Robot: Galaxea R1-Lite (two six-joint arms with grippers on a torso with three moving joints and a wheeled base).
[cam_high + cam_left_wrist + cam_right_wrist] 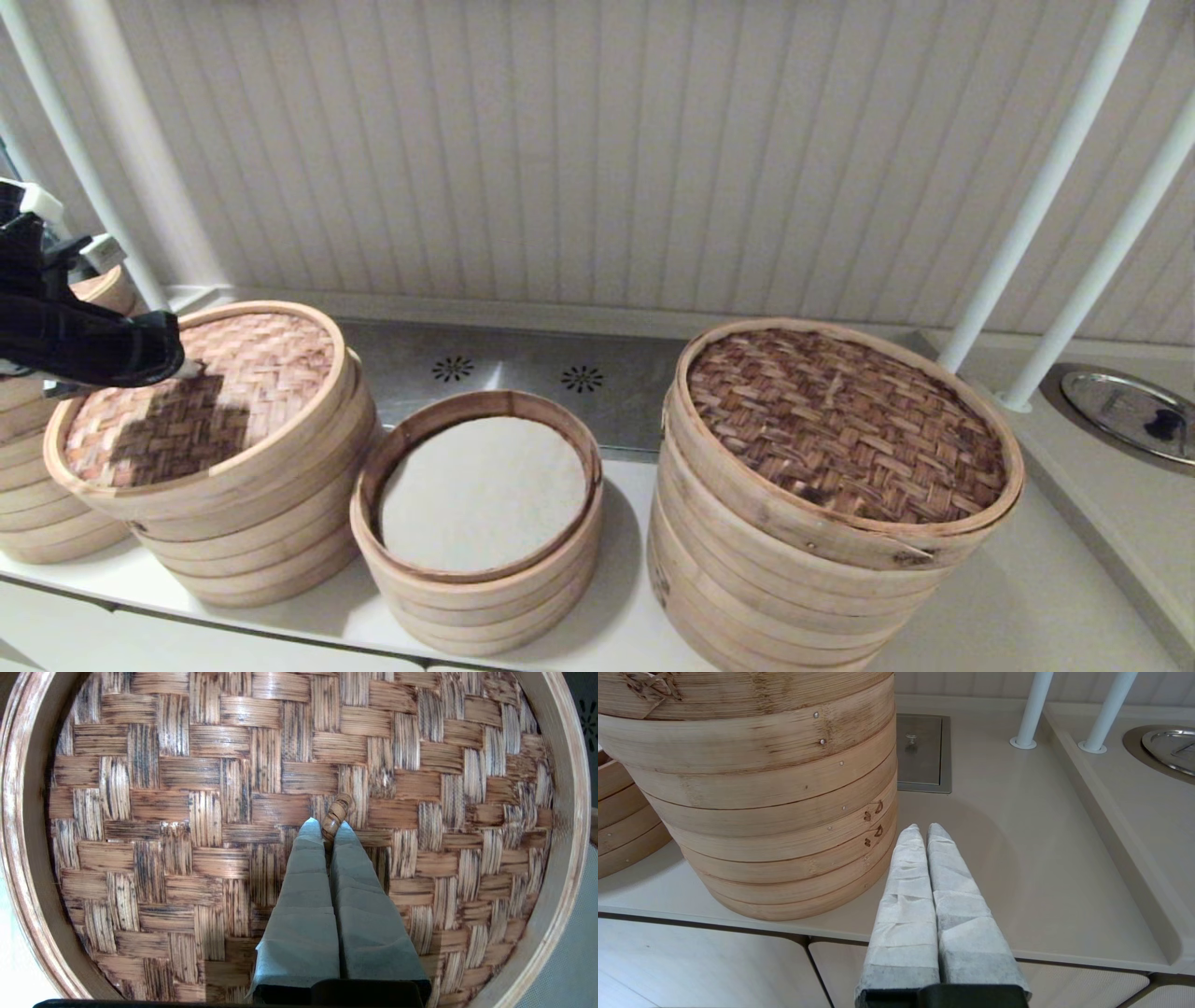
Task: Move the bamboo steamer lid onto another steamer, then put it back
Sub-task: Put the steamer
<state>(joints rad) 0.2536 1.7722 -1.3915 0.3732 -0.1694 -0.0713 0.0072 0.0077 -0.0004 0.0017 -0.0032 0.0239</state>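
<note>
1. Bamboo steamer lid (201, 401) sits on the taller pale steamer stack (252, 532) at the left of my head view, its rim off to the left and not yet seated in the top tier and slightly tilted.
2. My left hand (327, 828) is directly over the lid's middle. In the left wrist view both fingertips (310, 833) are pressed together around the small loop handle (337, 814), so I read the hand as clenched on that loop.
3. From the head view, the black left arm (84, 336) comes in from the left edge and casts a dark shadow across the near left part of the woven top.
4. Another steamer (481, 523), the short stack with the white cloth liner (481, 490), stands open just to the right of the lidded stack, near the front edge of the tabletop (1008, 607).
5. The widest stack (803, 579) with the dark brown woven lid (845, 425) stands further right, close to the short one.
6. My right hand (924, 828) hangs low beside the wide stack, off the front of the tabletop, fingers closed together and grasping nothing.
7. Two white poles (1055, 177) rise at the right, with a metal lid (1130, 411) set in the surface beyond them.
</note>
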